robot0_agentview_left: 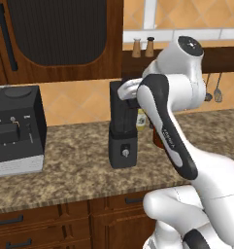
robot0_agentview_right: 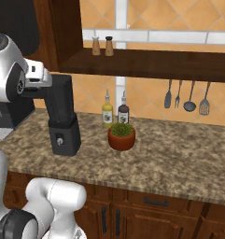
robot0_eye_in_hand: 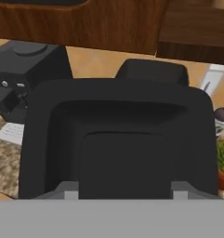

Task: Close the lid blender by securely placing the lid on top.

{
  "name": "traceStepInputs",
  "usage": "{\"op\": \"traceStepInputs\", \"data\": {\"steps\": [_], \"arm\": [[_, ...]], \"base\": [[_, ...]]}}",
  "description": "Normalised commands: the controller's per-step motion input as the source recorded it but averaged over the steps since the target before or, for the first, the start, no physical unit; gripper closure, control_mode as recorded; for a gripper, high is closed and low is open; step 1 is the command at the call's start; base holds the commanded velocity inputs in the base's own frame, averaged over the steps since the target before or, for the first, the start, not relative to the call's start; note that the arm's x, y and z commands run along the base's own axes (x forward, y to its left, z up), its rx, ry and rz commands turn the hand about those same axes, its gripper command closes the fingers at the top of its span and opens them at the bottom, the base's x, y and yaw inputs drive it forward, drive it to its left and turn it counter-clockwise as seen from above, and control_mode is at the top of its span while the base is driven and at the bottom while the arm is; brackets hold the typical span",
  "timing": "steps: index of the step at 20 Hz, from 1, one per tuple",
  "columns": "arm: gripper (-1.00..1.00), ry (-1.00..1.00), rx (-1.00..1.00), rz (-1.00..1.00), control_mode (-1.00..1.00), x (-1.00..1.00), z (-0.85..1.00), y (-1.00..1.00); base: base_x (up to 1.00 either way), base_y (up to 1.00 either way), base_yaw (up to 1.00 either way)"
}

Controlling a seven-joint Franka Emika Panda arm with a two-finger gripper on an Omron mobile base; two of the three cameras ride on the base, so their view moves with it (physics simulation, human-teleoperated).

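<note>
Hand view looks straight at the blender's [robot0_eye_in_hand: 118,135] dark square lid from very close. A low black shape, which may be the jar [robot0_eye_in_hand: 153,72], sits at the far edge of that lid, but I cannot be sure. The two grey finger tips [robot0_eye_in_hand: 67,189] poke up at the bottom with a wide gap between them, and the black lid fills that gap. I cannot tell if they are squeezing it or just standing beside it.

Left base view shows the blender [robot0_agentview_left: 122,126] standing on the counter [robot0_agentview_left: 65,165], near the middle, with the coffee machine [robot0_agentview_left: 16,129] well apart to its left. The gripper [robot0_agentview_left: 130,92] is right up against the jar's top. Right base view shows the blender [robot0_agentview_right: 62,116] with a plant pot [robot0_agentview_right: 122,136] and two bottles [robot0_agentview_right: 115,109] near its other side.

To do this step well, I think the lid should sit flat and line up with all four corners of the jar. Then a slow, straight push down should seat it. A hard sideways shove could tip the tall blender.

No words or brand names can be read anywhere except FRANKA on my arm.
</note>
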Motion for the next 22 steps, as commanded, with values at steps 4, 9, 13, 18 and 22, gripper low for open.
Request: {"op": "traceStepInputs", "data": {"steps": [4, 9, 13, 18, 22], "arm": [[1.00, 0.04, -0.03, -0.02, -1.00, 0.39, 0.00, 0.12], [1.00, 0.08, -0.03, -0.04, -1.00, 0.51, 0.00, 0.00], [1.00, 0.04, -0.04, -0.05, -1.00, 0.48, 0.00, 0.00], [1.00, 0.01, -0.03, -0.03, -1.00, 0.46, 0.00, 0.00], [1.00, 0.00, 0.00, 0.00, -1.00, 0.51, 0.00, -0.03]], "base": [[0.00, 0.00, 0.00], [0.00, 0.00, 0.00], [0.00, 0.00, 0.00], [0.00, 0.00, 0.00], [0.00, 0.00, 0.00]]}}
